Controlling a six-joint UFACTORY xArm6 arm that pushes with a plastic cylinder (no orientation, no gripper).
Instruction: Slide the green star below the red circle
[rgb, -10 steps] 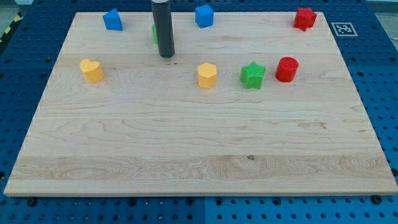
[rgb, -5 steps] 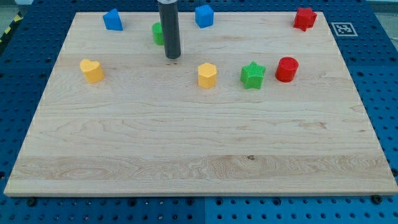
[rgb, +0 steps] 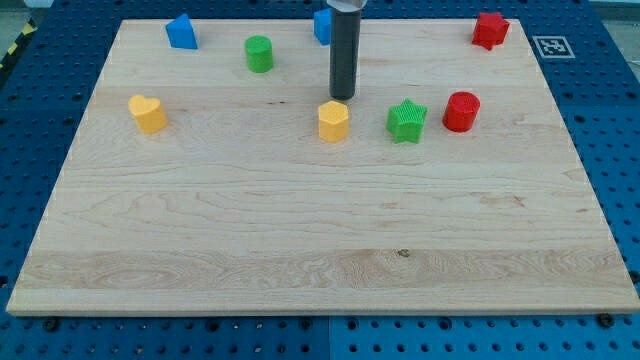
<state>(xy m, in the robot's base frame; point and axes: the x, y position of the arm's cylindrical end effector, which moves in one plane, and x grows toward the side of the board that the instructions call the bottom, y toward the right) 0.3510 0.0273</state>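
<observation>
The green star (rgb: 407, 121) is located right of the board's centre, in its upper half, just beside the red circle (rgb: 462, 111) on that circle's left and at nearly the same level; the task is therefore judged not yet done. No gripper is fitted, so nothing is held or clamped: the arm ends in a bare rod, and my tip (rgb: 343, 97) is set down just above the yellow block (rgb: 334, 121), near the star's upper left but apart from it. Several faults are considered possible. If the tip is driven straight towards the star from here, the yellow block may be clipped and displaced. If the star is pushed from its left side, it is likely to be driven into the red circle, and the reference block would be shifted. Because the star's outline is pointed, an off-centre push may cause it to rotate or slip off the rod. Contact from above the star is judged safer.
</observation>
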